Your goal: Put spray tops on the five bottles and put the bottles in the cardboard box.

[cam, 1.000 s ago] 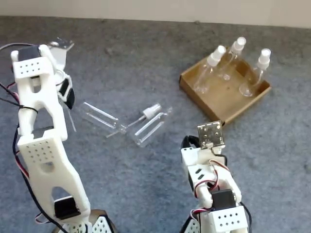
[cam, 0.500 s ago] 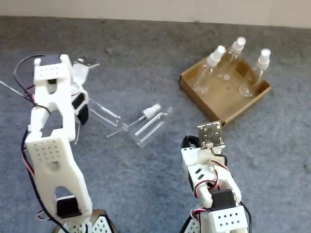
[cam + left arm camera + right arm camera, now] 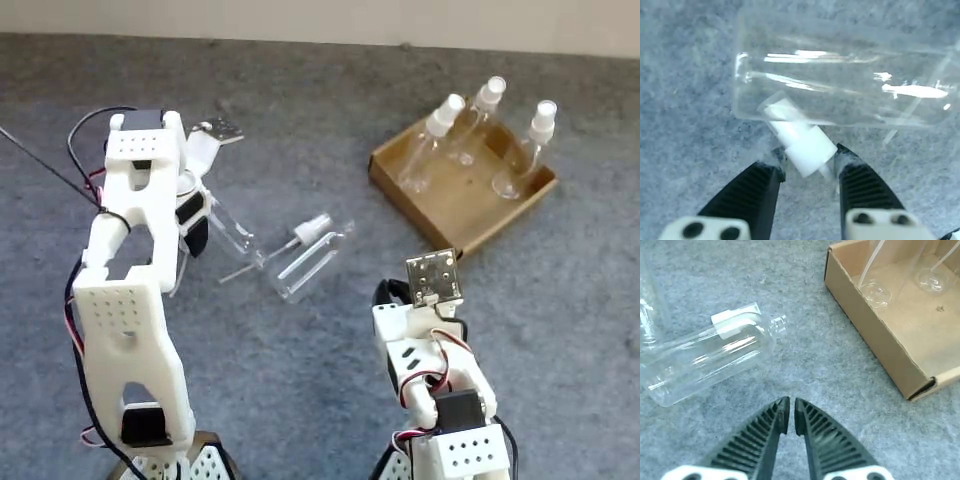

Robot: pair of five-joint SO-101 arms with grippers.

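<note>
The left pincer [image 3: 809, 159] is closed partway around a white spray top [image 3: 801, 139], which is gripped between its two ribbed fingers. Just beyond the held top, a clear bottle [image 3: 840, 95] is seen lying on its side on the grey surface [image 3: 685, 100]. In the high view this bottle is found well apart from the cardboard box [image 3: 462, 205], on the left arm's side, and is partly covered by that arm.

The right pincer [image 3: 791, 412] is drawn all but closed, with only a thin slit left between the fingers, and nothing is held in it. It is poised above the surface near the box's nearest corner.

A second clear bottle [image 3: 705, 362], with its neck uncapped, is laid on its side between the first bottle and the box. A loose spray top [image 3: 734, 322] is seen right against it or just beside it; which cannot be told.

Inside the box, three bottles with spray tops [image 3: 430, 140] are stood upright.
</note>
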